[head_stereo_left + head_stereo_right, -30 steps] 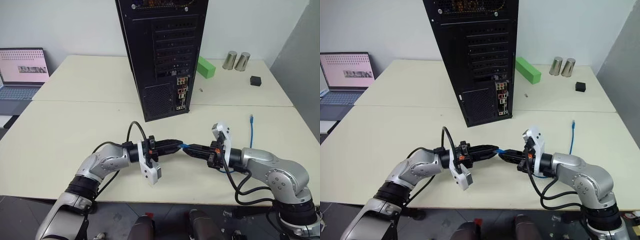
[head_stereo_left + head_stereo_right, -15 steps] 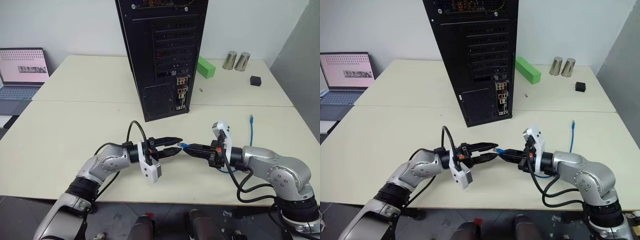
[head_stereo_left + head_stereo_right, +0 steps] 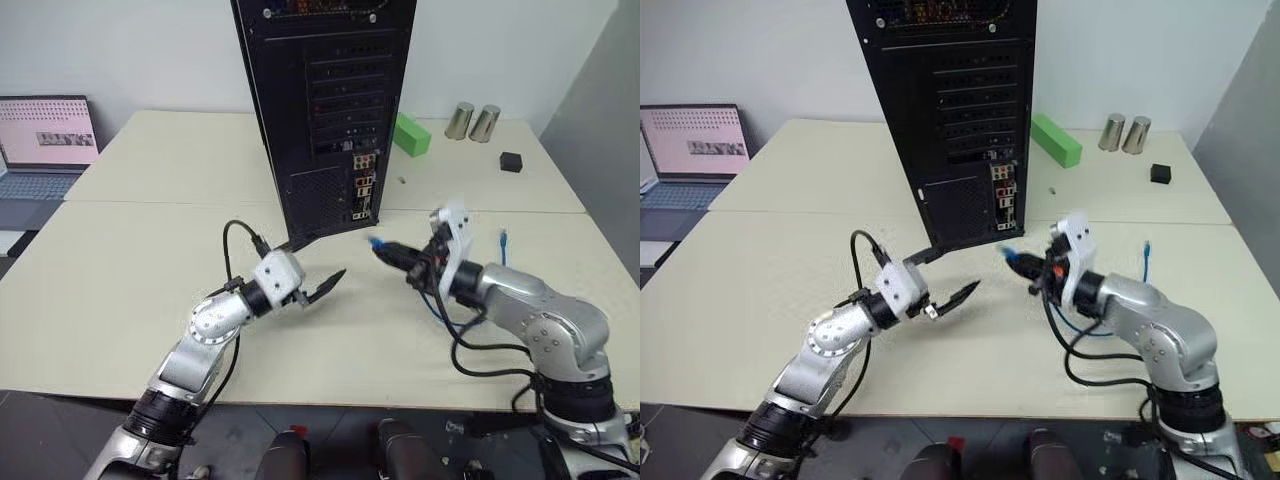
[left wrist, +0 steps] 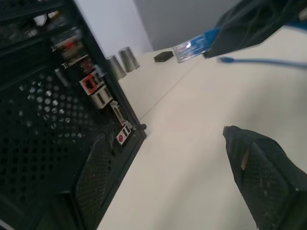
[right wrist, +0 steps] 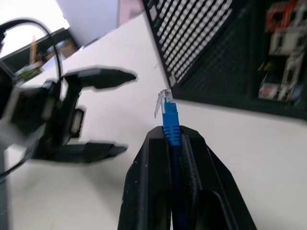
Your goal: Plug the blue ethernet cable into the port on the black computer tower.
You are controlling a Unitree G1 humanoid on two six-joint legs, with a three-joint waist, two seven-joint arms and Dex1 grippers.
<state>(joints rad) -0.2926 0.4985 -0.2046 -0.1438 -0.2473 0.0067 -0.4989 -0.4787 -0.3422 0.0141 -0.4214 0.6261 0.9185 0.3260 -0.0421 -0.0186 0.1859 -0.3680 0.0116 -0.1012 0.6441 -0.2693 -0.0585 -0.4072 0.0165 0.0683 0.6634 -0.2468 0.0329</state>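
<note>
The black computer tower stands upright at the table's middle, its back facing me. The port is somewhere in the column of small coloured connectors low on its back. My right gripper is shut on the blue ethernet cable, just behind its clear plug. The plug is held above the table, pointing at the tower, a short way in front of the connectors. The rest of the cable loops under the arm, and its far end lies on the table. My left gripper stands open and empty, left of the plug.
A laptop stands at the far left. Behind the tower to the right lie a green block, two metal cylinders and a small black box. A seam runs between the two tabletops.
My left gripper opened, let go of the plug, rolled over and drew away to the left. My right gripper rose and carried the plug closer to the tower.
</note>
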